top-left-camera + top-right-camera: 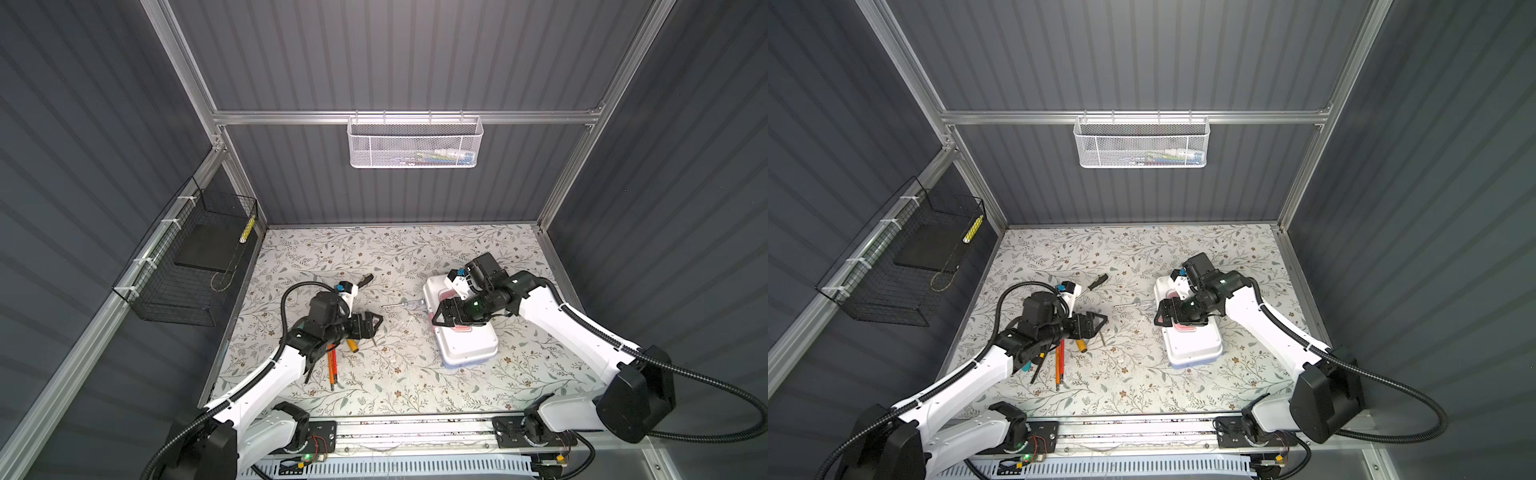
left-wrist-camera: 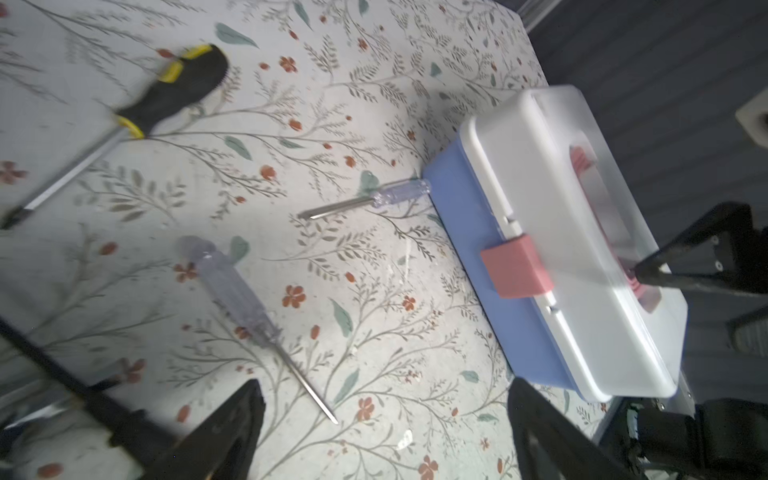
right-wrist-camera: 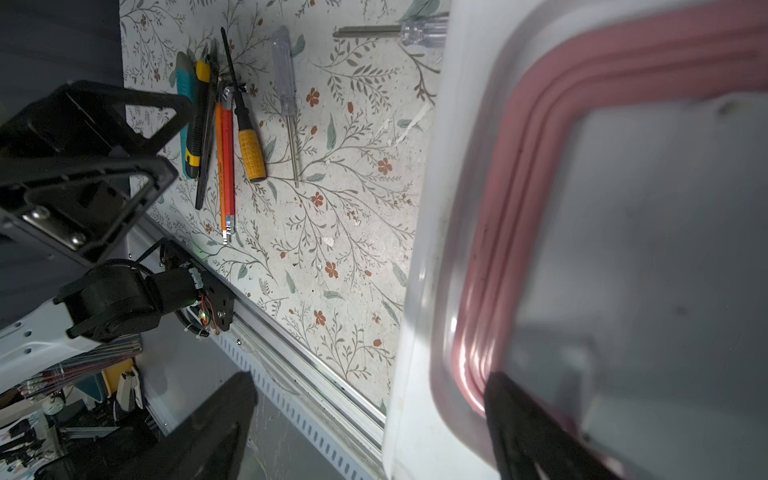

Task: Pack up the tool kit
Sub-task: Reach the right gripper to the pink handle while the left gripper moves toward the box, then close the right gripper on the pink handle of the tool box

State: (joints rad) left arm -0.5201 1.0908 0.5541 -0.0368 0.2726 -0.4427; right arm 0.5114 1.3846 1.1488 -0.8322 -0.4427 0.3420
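Left wrist view shows the box (image 2: 540,187) shut and latched on the right of the desk (image 2: 374,104), with tools (image 2: 232,286) loose beside it, so packing looks barely begun; the left gripper (image 2: 384,390) has its jaws spread and empty, and the right gripper (image 3: 370,380) has them spread at the handle (image 3: 532,124).

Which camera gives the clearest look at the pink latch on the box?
The left wrist view: the pink latch faces it, large and uncovered, on the blue side of the box. In both top views the right gripper hangs over that edge, hiding it. The right wrist view shows only the pink handle.
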